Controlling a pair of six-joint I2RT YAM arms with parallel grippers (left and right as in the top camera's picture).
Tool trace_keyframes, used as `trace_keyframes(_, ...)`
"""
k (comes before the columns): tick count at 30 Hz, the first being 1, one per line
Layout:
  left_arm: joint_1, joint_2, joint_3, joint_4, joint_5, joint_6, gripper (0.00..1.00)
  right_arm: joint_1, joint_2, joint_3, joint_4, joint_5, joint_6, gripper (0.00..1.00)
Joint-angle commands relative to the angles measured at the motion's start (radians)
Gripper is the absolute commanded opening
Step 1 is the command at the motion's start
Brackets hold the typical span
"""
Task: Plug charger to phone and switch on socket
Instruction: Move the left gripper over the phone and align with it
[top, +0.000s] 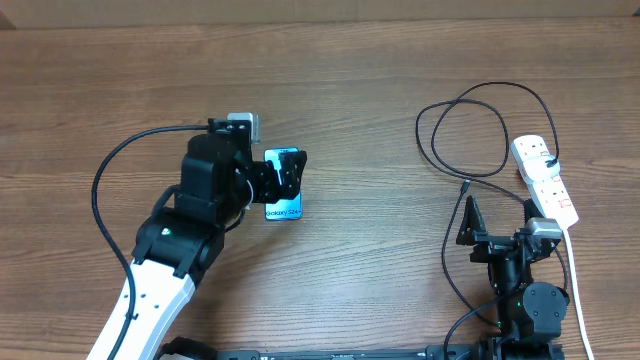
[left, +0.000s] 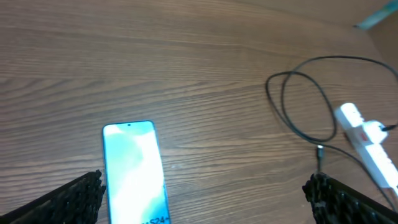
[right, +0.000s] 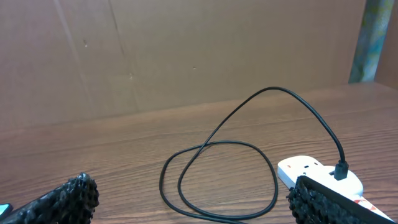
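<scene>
- The phone (top: 284, 210) lies flat just left of the worktop's centre, under the left gripper (top: 288, 172), whose jaws are spread wide and empty.
- The right gripper (top: 498, 222), likewise spread and empty, is held near the front edge.
- The charger (right: 273, 89) is looped beside the socket (top: 545, 178) at the right edge.
- The phone should be pinched across its long sides, with its ends left clear.

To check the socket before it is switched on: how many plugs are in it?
1. The white plug of the charger sits near the far end of the socket. The other outlets in view look free; its near end may be partly hidden.
</scene>
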Motion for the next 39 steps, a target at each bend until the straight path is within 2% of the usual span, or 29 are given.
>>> trace_keyframes(1,-0.007,0.010,0.030,0.000,-0.050,0.002,0.99,-0.006,-0.005,-0.011,0.006,-0.005,-0.005,1.00)
trace_keyframes(14,-0.007,0.032,0.030,-0.078,-0.029,-0.013,1.00,-0.006,-0.005,-0.011,0.006,-0.005,-0.005,1.00)
trace_keyframes(24,-0.033,0.143,0.030,-0.110,-0.113,-0.180,1.00,-0.006,-0.005,-0.011,0.006,-0.005,-0.005,1.00)
trace_keyframes(33,-0.069,0.189,0.040,-0.116,-0.186,-0.201,1.00,-0.006,-0.005,-0.011,0.006,-0.005,-0.005,1.00)
trace_keyframes(39,-0.090,0.250,0.119,-0.157,-0.251,-0.200,1.00,-0.006,-0.005,-0.011,0.006,-0.005,-0.005,1.00)
